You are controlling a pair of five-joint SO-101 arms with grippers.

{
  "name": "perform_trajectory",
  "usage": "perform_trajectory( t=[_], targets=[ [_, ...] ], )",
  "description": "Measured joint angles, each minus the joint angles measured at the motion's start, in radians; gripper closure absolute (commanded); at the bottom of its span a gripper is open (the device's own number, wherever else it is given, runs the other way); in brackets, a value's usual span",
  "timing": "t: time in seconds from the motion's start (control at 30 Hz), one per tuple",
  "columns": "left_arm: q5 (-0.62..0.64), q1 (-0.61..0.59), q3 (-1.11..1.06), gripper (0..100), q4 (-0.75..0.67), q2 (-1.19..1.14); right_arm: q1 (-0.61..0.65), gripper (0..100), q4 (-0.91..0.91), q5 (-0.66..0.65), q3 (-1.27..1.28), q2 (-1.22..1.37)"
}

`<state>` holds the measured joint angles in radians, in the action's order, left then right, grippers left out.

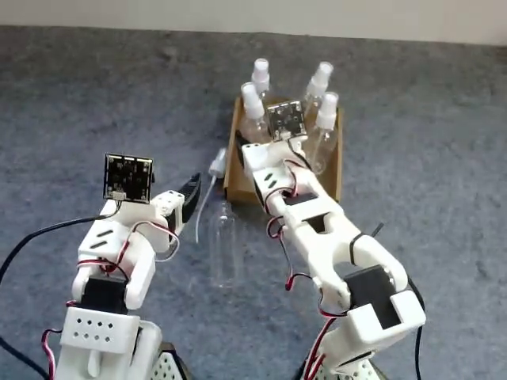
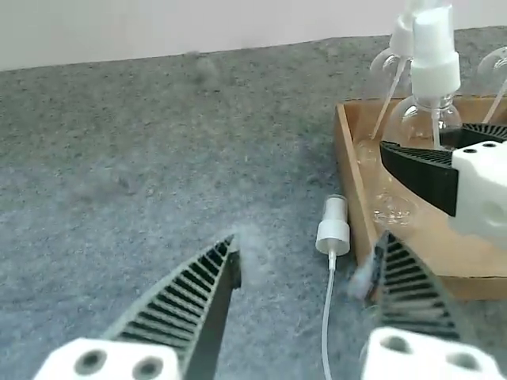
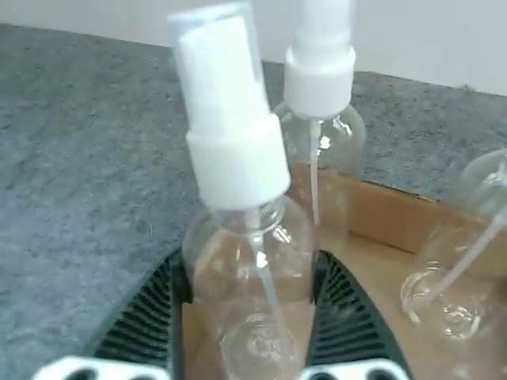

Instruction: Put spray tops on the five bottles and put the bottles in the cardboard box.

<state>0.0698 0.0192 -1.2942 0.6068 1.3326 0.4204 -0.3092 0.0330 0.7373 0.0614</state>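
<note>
A cardboard box point(image 1: 341, 162) sits at the back of the grey carpet with several clear bottles standing in it, all wearing white spray tops. My right gripper point(image 3: 249, 317) is down in the box, shut on the near-left bottle point(image 3: 249, 253), which stands upright point(image 1: 253, 111). A loose spray top point(image 1: 215, 165) with its long tube lies on the carpet just left of the box. An uncapped clear bottle point(image 1: 224, 241) lies on its side between the two arms. My left gripper point(image 2: 309, 305) hangs open just short of the loose spray top point(image 2: 333, 229).
The other capped bottles point(image 1: 319, 79) point(image 1: 325, 119) point(image 1: 260, 75) crowd the far and right parts of the box. The box wall point(image 2: 352, 174) runs close beside the loose top. Open carpet stretches to the left and right of the arms.
</note>
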Motion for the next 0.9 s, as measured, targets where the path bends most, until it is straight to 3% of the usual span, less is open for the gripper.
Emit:
perform_trajectory(
  t=[0.9],
  targets=[
    [0.0, 0.0, 0.0, 78, 0.0, 0.0, 0.035, 73.5, 0.0, 0.002, 0.0, 0.0]
  ],
)
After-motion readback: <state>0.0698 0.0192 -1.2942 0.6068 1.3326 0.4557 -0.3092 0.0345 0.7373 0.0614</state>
